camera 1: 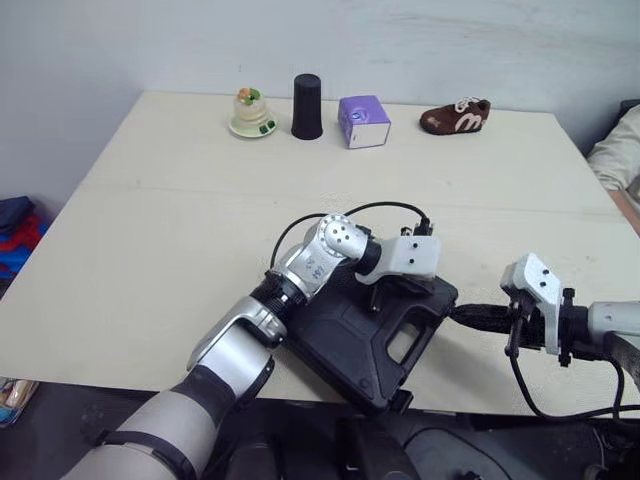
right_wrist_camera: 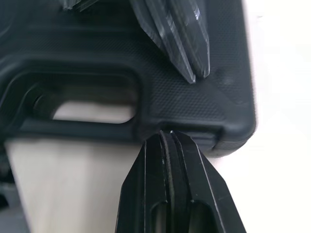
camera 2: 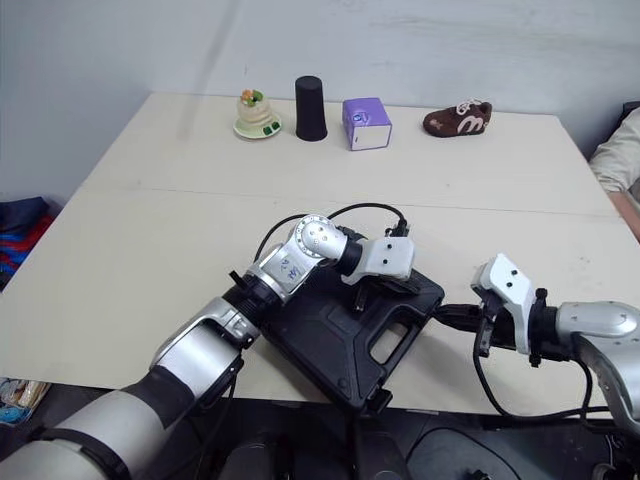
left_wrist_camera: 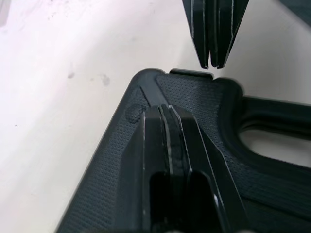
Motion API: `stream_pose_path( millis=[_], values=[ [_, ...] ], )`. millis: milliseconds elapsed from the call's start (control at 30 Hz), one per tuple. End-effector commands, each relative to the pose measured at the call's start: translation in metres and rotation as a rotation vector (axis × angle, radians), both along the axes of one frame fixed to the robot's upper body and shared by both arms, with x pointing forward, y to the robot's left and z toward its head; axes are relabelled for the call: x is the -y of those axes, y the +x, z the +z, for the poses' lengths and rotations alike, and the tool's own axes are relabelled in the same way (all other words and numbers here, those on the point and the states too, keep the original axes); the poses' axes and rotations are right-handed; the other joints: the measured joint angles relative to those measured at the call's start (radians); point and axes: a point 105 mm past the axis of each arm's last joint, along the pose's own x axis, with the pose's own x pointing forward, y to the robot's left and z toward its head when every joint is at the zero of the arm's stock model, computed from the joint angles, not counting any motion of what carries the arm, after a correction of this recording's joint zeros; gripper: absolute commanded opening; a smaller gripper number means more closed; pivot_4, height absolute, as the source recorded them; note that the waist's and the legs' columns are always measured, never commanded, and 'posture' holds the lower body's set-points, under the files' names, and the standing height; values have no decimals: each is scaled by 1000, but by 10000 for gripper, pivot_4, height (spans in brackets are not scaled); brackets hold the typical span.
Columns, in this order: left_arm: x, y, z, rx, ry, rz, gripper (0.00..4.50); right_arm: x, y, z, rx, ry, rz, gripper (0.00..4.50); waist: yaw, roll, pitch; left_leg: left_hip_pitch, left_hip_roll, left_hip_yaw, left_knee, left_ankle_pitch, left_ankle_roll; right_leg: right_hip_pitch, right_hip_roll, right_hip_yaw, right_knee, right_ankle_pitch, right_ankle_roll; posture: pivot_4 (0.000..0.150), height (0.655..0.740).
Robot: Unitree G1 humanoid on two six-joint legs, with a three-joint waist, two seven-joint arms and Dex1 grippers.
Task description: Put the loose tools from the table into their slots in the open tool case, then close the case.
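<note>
Tool case (camera 1: pixel 350 345) at table (camera 1: pixel 150 250) near edge

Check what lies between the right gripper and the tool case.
Nothing. In the right wrist view the right gripper, fingers shut, reaches the closed tool case at its handle-side edge, with no object between them.

Found the tool case (camera 1: pixel 350 335) lying closed at the near edge of the table (camera 1: pixel 150 220), right of centre. Saw the left gripper (left_wrist_camera: pixel 169 108) set on the lid near the case's right corner, and the right gripper (right_wrist_camera: pixel 170 133) just right of the case, tips at its edge. Noted along the far edge, left to right: ornament (camera 1: pixel 252 112), cup (camera 1: pixel 307 106), box (camera 1: pixel 363 122), shoe (camera 1: pixel 456 116). Spotted a person's sleeve (camera 1: pixel 620 155) beyond the table's right side.
</note>
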Motion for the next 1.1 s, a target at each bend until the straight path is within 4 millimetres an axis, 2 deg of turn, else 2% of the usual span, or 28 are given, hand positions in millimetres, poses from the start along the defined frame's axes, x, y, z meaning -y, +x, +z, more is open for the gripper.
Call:
stream_pose_path(
  millis=[33, 100, 167, 267, 333, 500, 667, 800, 967, 1100],
  values=[
    [-21, -32, 22, -168, -32, -148, 299, -4, -20, 13, 1, -1, 64, 0, -1, 1, 0, 0, 0, 0, -2, 0, -1, 0, 0, 0, 0, -1, -1, 1500, 7383],
    [-34, -53, 40, -221, -60, -236, 299, -9, -36, 7, -58, 4, 105, 0, 2, 3, 2, 0, 0, 0, -4, 1, -4, -2, 0, 0, 1, -3, -1, 1500, 7383],
    [-47, -73, 47, -271, -43, -305, 299, -18, -54, -4, -130, 6, 158, 0, 8, 3, 2, -2, 0, -1, -4, 5, -11, -4, 0, 0, 4, -7, -1, 1500, 7383],
    [-57, -92, 38, -312, 24, -347, 299, -27, -71, -16, -196, 0, 213, 0, 22, 4, 1, 0, 0, -2, -3, 4, -12, -2, -1, 0, 6, -10, 1, 1500, 7383],
    [-58, -98, 24, -301, 71, -346, 299, -31, -76, -24, -223, -11, 239, 0, 23, 4, 1, 1, -1, -2, -2, 3, -11, -1, -2, 0, 6, -10, 1, 1500, 7383],
    [-52, -94, -9, -212, 172, -277, 299, -38, -81, -36, -253, -18, 268, 0, 25, 3, 2, 0, -3, -2, 3, -2, -1, 1, -4, 0, 6, -9, 2, 1500, 7383],
    [-58, -98, -27, -190, 254, -278, 299, -52, -86, -39, -268, 23, 297, 0, 22, 3, 1, 1, -3, -2, 4, -1, 1, 2, -4, 1, 5, -9, 0, 1500, 7383],
    [-69, -92, -53, -87, 363, -273, 299, -66, -84, -40, -253, 60, 317, 0, 24, 3, 0, 2, -2, -3, 4, -1, 0, 3, -4, 0, 5, -9, 0, 1500, 7383],
    [-67, -87, -55, -80, 351, -250, 299, -79, -79, -36, -231, 120, 324, 0, 25, 2, -4, 3, -2, -4, 3, 0, 1, 5, -4, 0, 3, -9, -3, 1500, 7383],
    [-65, -86, -55, -89, 340, -240, 299, -91, -71, -21, -197, 218, 315, 0, 24, 0, -5, 2, -2, -4, 3, 1, 3, 7, -5, 0, 0, -9, -7, 1500, 7383]
  ],
)
